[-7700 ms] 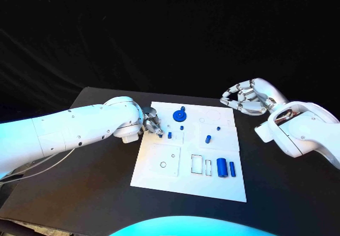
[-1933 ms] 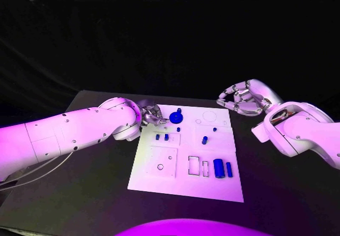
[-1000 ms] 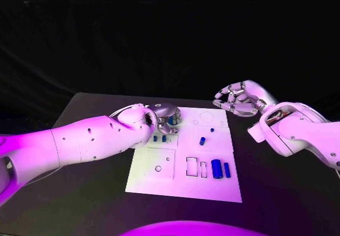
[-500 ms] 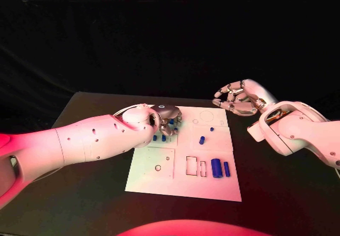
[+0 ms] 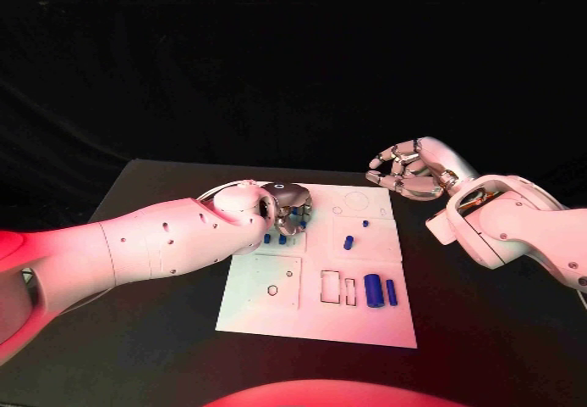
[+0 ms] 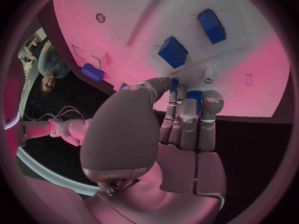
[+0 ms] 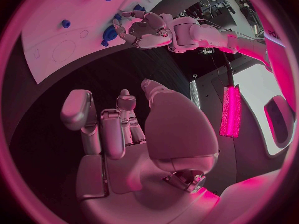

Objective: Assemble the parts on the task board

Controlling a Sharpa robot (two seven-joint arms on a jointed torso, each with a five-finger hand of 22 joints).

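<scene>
The white task board (image 5: 263, 305) lies mid-table. My left hand (image 5: 290, 209) is at its far left corner, fingertips round a small blue piece beside the blue round part (image 6: 194, 95), which peeks out between the fingertips and seems to sit on the board (image 6: 124, 15). Beside that hand stand two small blue blocks (image 5: 274, 239), also seen close in the left wrist view (image 6: 172, 52). A short blue peg (image 5: 365, 224), a blue piece (image 5: 349, 242) and two blue cylinders (image 5: 371, 290) lie further right. My right hand (image 5: 410, 170) hovers off the far right corner, fingers loosely curled, holding nothing.
The black table (image 5: 147, 305) surrounds the board with free room on both sides. Outlined slots (image 5: 332, 287) sit beside the cylinders. In the right wrist view, my right hand (image 7: 124, 134) is above the dark table and my left hand (image 7: 146, 30) is at the board (image 7: 56, 40).
My left hand has left the two small blocks and moved right to the small blue piece beside the blue round part, now covering it. In the last half second it hardly moved. The right hand stays put.
</scene>
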